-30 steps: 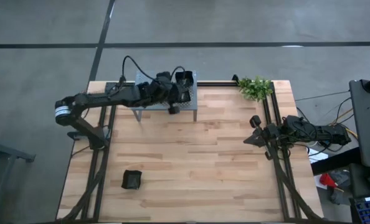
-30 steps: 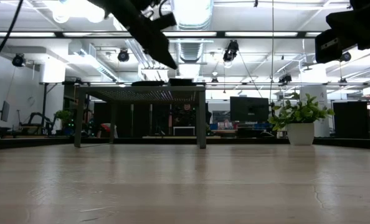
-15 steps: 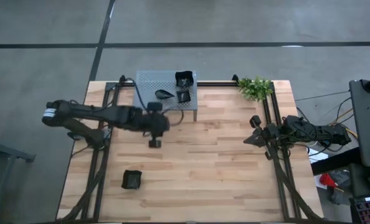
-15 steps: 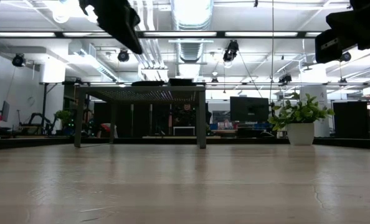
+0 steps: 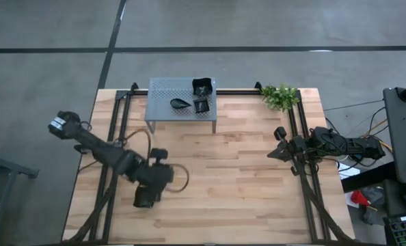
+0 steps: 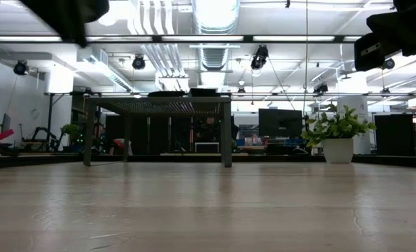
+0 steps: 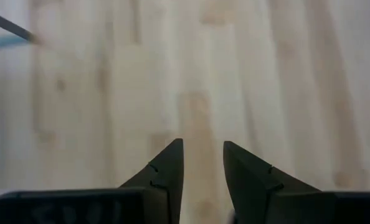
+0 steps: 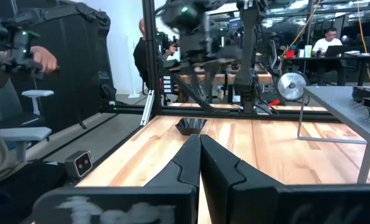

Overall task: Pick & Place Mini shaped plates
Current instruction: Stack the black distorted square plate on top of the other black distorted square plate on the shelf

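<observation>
My left pincer (image 5: 145, 198) hangs over the near left part of the pale wooden bench (image 5: 244, 178), higher than and to one side of the one small black wavy-rimmed dish (image 5: 143, 198) that lies loose on the boards there; from above, most of that dish still shows beside my gripper, and the fingertips do not touch it; my wrist view shows the two dark fingers (image 7: 166, 177) standing a little apart with bare wood between them and nothing held. My right pincer (image 5: 274, 152) waits at the right edge of the bench, near the rail, its fingers pressed together and empty; from its wrist camera the dish shows far across the bench as a low dark bowl shape (image 8: 190, 126). On the grey perforated metal shelf (image 5: 160, 96) at the far side three black mini plates already rest: a leaf-shaped one (image 5: 180, 104), a small flat square (image 5: 201, 106) beside it, and a larger wavy-rimmed square (image 5: 202, 87) in the far right corner. The small green leafy plant (image 5: 280, 96) stands apart at the far right. I judge the work well advanced as far as I can see: three placed, one on the bench to be gripped, lifted and carried to the shelf; others may lie out of sight.
</observation>
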Action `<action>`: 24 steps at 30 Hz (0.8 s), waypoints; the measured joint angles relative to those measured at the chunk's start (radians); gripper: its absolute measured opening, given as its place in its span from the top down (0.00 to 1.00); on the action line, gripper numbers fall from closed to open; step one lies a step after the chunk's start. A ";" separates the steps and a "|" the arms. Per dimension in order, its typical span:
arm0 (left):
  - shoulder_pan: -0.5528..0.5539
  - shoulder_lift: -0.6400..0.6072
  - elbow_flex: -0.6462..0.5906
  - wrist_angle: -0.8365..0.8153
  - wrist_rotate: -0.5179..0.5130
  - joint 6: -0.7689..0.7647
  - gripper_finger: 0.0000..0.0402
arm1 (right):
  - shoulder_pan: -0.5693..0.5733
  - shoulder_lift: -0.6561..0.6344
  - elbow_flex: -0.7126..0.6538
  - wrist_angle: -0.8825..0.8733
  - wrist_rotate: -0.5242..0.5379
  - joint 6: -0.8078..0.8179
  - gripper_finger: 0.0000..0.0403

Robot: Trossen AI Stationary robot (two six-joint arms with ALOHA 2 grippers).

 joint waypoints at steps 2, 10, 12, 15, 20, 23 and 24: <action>-0.054 0.004 -0.022 0.002 0.002 -0.064 0.73 | 0.000 0.000 0.000 0.000 0.000 0.001 0.98; -0.217 0.020 -0.114 0.084 0.037 -0.368 0.73 | 0.000 0.000 0.000 0.000 0.000 0.001 0.98; -0.246 0.023 -0.142 0.140 0.037 -0.423 0.73 | 0.000 0.000 0.000 0.000 0.000 0.001 0.98; -0.288 0.027 -0.184 0.216 0.055 -0.440 0.73 | 0.000 0.000 0.000 0.000 0.000 0.001 0.98; -0.339 0.033 -0.232 0.266 0.105 -0.501 0.73 | 0.000 0.000 0.000 0.000 0.000 0.002 0.98; -0.358 0.033 -0.252 0.277 0.105 -0.564 0.73 | 0.000 0.000 0.000 0.000 0.000 0.000 0.98; -0.364 0.033 -0.258 0.279 0.105 -0.572 0.73 | 0.000 0.000 0.000 0.000 0.000 0.001 0.98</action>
